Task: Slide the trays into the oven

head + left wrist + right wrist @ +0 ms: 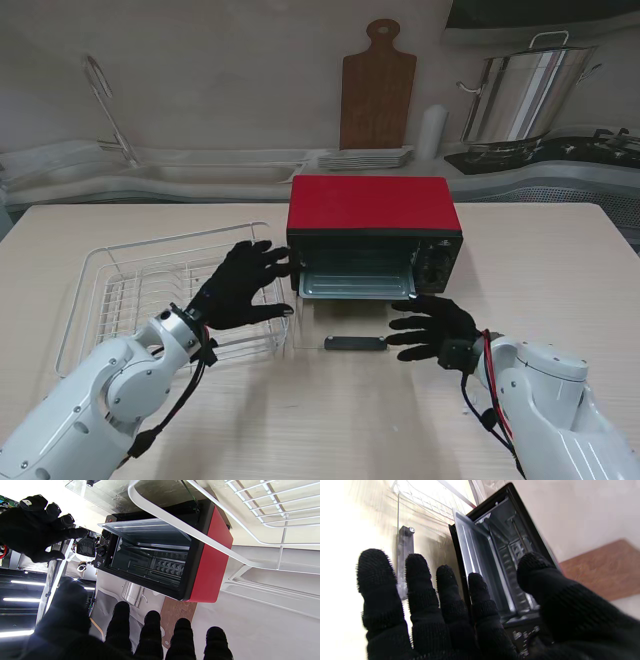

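One oven [374, 222] at desk [560, 260] centre, door [340, 328] down, one tray [357, 284] protruding. One rack [110, 290] near left edge. Two hands: left hand [243, 285] and right hand [432, 328], both splayed, holding nothing.

Left arm [100, 395]: glossy white moulded shell in rounded segments, rising from the lower left of the stand's frame; a silver metal ring at the wrist; a black cable looping loose beneath the forearm. Left hand [238, 285]: five fingers, fully covered by a black knitted glove with a coarse ribbed weave. Right arm [550, 400]: matching white shell, lower right of the frame; black and red cables running together along the wrist joint. Right hand [432, 328]: same black knit glove, with a small black block mounted at its wrist; fingertips [376, 565] rounded, nubbly in texture.
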{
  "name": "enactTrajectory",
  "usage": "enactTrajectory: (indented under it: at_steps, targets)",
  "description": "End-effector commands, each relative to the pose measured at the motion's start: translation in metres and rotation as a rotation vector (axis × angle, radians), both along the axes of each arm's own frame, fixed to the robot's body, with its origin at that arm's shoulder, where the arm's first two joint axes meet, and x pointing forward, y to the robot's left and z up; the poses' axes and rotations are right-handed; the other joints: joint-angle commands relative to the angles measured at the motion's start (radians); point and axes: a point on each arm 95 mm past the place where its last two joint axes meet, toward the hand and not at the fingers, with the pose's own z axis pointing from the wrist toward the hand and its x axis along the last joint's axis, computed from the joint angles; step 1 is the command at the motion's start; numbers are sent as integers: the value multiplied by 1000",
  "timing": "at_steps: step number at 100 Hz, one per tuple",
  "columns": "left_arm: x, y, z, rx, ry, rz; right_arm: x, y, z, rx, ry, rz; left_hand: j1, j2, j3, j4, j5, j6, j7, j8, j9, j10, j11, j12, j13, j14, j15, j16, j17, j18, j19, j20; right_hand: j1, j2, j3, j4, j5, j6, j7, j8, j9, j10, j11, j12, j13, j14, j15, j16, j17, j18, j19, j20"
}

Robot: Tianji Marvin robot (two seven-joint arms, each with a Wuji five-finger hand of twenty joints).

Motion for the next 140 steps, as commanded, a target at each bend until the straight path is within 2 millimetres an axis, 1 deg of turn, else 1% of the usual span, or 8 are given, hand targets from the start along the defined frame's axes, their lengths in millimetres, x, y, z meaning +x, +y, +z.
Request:
enactTrajectory:
  at_steps: [1,12,14,17,44,82,97,140]
  targets:
    - [-4,-4,-1,-3,9,-7,-4,10,6,5,-38,37,-6,24,2,39,-27,13,4,14,-4,-2,-2,13,-9,-7,-3,4,-12,2,-50,-14,-33,-3,22,26,-27,-48,15,20,-37,-53,24,21,-44,-25,17,17,-40,19,-10,13]
    - [-6,-3,-1,-11,9,-7,-5,18,13,-68,-113,92,-5,23,1,39,-26,13,4,15,-3,0,-2,13,-9,-5,-4,4,-11,3,-50,-14,-36,3,5,29,-57,-76,42,35,-92,-84,45,32,-125,-45,49,45,-159,-14,13,96]
    - [-7,-2,-1,-12,10,-7,-5,19,14,-83,-128,102,-5,23,1,39,-27,14,4,15,-5,-2,-3,13,-9,-5,-4,4,-11,3,-50,-14,-38,5,1,30,-64,-82,53,35,-106,-91,48,32,-152,-52,53,51,-190,-23,-2,158]
    - [-7,-2,-1,-13,10,-6,-5,21,16,-110,-151,118,-5,24,1,39,-27,13,3,15,-4,-1,-3,13,-9,-6,-4,4,-12,3,-50,-15,-39,7,-1,31,-69,-88,59,35,-115,-98,53,34,-169,-53,63,58,-219,-33,9,195]
    - [-10,0,-3,-14,-9,11,-6,45,19,-375,-362,263,-4,23,-1,39,-23,14,2,14,-1,0,-4,13,-8,-3,-5,3,-12,5,-50,-15,-60,20,4,37,-89,-117,90,37,-151,-140,61,38,-282,-91,99,87,-393,-115,42,316]
    - [-11,1,-6,-23,-26,18,-1,73,11,-706,-583,424,-3,21,-2,39,-19,16,1,13,1,2,-5,12,-6,-3,-6,2,-11,6,-49,-15,-78,28,25,43,-85,-133,111,37,-200,-174,53,36,-377,-147,75,81,-507,-167,-2,342]
    - [-10,2,-6,-26,-29,20,5,83,3,-882,-673,486,-3,22,-1,39,-18,16,0,12,2,2,-5,12,-5,-3,-6,2,-11,6,-49,-15,-114,41,74,56,-75,-137,119,35,-204,-175,36,28,-378,-165,48,68,-524,-180,-32,347]
    - [-12,5,-7,-34,-39,30,19,112,-19,-1052,-730,586,-2,19,0,38,-14,17,2,12,4,2,-4,11,-5,-2,-6,2,-10,6,-49,-14,-183,95,66,62,-59,-96,89,13,-251,-172,-20,6,-464,-223,-59,17,-624,-261,-149,305]
